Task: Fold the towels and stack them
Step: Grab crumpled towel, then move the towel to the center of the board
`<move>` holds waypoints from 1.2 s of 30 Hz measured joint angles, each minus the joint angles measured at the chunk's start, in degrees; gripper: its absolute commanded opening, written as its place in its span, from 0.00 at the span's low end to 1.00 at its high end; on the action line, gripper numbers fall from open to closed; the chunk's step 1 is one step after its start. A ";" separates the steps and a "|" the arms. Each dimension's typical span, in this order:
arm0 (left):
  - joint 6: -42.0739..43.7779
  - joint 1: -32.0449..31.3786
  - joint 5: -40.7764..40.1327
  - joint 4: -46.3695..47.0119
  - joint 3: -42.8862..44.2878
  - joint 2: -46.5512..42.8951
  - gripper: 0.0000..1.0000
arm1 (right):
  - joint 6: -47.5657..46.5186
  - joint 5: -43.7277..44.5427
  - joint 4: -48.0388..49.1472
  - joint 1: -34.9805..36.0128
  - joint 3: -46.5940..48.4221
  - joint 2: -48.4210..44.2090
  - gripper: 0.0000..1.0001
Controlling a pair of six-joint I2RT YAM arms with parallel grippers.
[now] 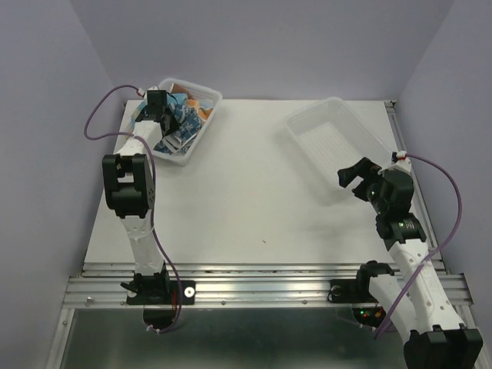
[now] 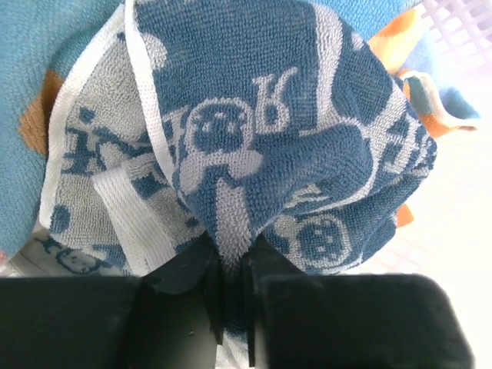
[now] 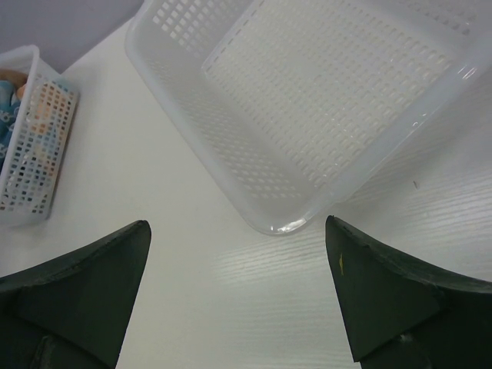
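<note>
Two mesh baskets share the white bench. The left basket sits at the far-left corner close to the wall, and the right basket lies angled toward the far-right edge. A wide stretch of bench surface separates them and runs back to the arm bases. The left hand reaches down into the left basket, its fingers pressed together on a raised fold of the blue-and-white printed towel. A light blue towel with orange patches lies touching it and is cut off by the frame edges. From above, the left arm covers much of that basket, so the number of towels inside cannot be told. The right hand hangs over the bench just beside the right basket's near corner, fingers spread wide apart.
</note>
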 measured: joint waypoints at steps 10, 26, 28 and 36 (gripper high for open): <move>0.00 0.00 1.09 -2.21 -0.11 -2.62 0.00 | 0.00 0.00 -0.04 0.00 0.00 1.53 1.00; 0.04 -3.69 12.31 0.07 -8.07 -34.77 0.00 | 0.02 -1.86 -0.57 0.00 0.00 -2.12 1.00; -0.48 -7.58 13.42 0.68 -8.87 -38.40 0.00 | 0.04 -2.40 -0.68 0.00 0.00 -3.17 1.00; -5.29 -26.05 15.91 3.28 -9.27 -44.87 0.00 | 0.28 -4.31 -2.62 0.00 0.04 -6.47 1.00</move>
